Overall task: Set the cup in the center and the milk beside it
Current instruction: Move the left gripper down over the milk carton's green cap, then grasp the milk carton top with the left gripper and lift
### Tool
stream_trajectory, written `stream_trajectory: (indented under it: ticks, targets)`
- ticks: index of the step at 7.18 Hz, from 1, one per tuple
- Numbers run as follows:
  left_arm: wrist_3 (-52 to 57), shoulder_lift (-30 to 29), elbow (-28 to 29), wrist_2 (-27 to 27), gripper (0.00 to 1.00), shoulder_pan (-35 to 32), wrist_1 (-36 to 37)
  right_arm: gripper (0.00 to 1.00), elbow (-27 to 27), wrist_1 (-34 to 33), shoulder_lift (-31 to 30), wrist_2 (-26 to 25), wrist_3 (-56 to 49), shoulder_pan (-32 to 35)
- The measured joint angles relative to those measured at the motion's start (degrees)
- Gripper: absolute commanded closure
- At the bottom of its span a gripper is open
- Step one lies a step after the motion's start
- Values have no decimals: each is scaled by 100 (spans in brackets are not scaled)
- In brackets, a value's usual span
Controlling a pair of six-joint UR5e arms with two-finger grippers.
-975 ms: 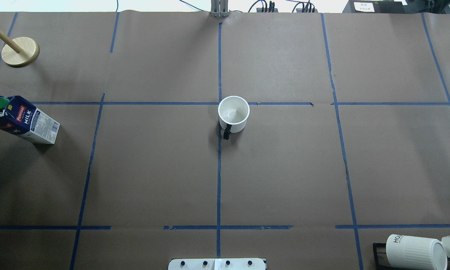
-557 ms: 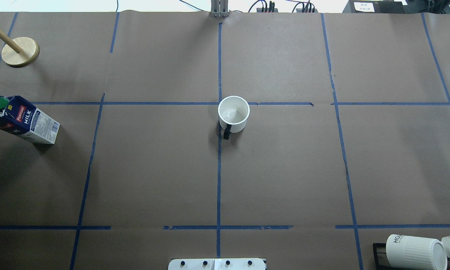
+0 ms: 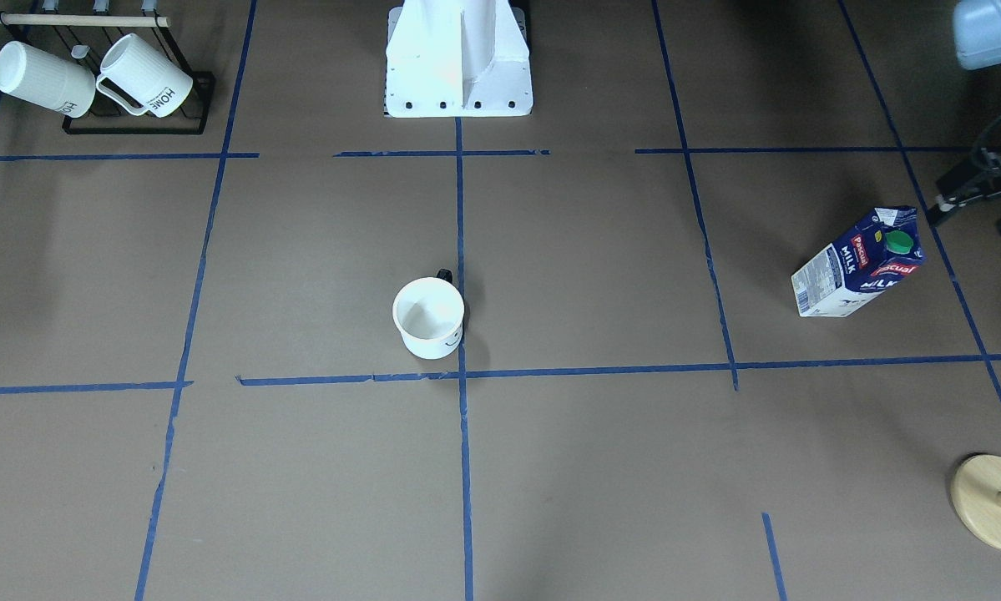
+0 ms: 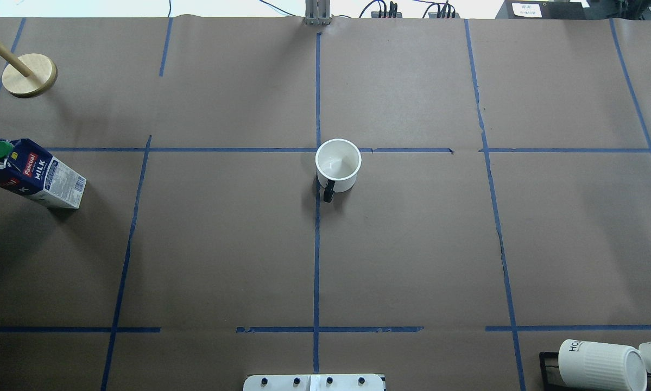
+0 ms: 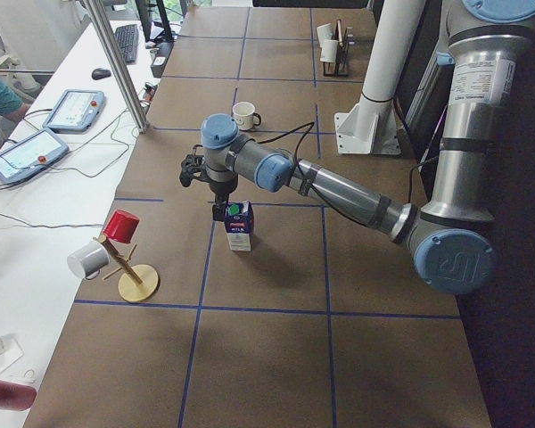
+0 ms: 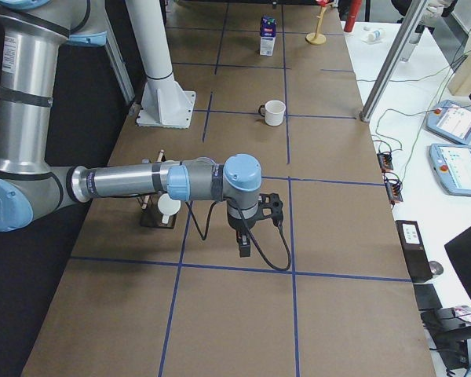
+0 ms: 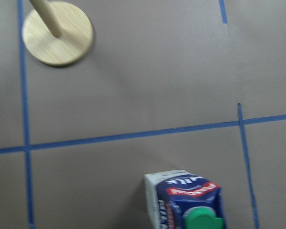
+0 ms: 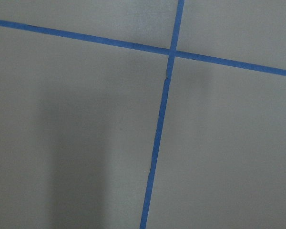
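**Cup at the crossing, milk out by the left edge**

Brown paper ruled with blue tape covers the worktop [image 4: 412, 244]. The cup [image 4: 337, 168] stands upright at the middle of it, touching the center [image 4: 317, 146] where the long middle line meets a cross line, with its black handle turned toward the robot's edge. That half of the task looks done.

The milk [image 4: 32, 174] stands upright well away from the cup, close to the worktop's edge on the robot's left. A wooden stand [image 4: 29, 76] sits nearer the far left corner. A rack of ribbed mugs [image 3: 91, 75] occupies the near corner on the robot's right.

The left arm [image 5: 339, 183] hangs above the carton, and its wrist camera looks down on the green cap [image 7: 204, 219]. The left jaws are released; nothing shows them gripping the carton. The right arm [image 6: 141, 181] hovers low over bare paper toward the right edge, and whether the right jaws are released or clenched I cannot tell.

The carton is probably the trickier item. Its card walls would give under a hard squeeze, its printed skin looks smooth, and its height makes it easy to tip. The best hold seems to be across two flat sides of the body, below the sloped gable and clear of the cap. It would then need setting down just beside the cup without knocking it.
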Motion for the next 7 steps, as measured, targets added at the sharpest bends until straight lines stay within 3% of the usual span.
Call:
stream_trajectory:
  ticks: [2,5,7]
  targets:
    - [-562,26,9,448,0,539,-268,0,0,9,-6,-1,-5,-1]
    - [-668,100,141,677,2,866,-345,0,0,10,-10,3,-6,-2]
    - [-672,106,217,743,47,974,-348,0,-1,14,-11,7,-9,-2]
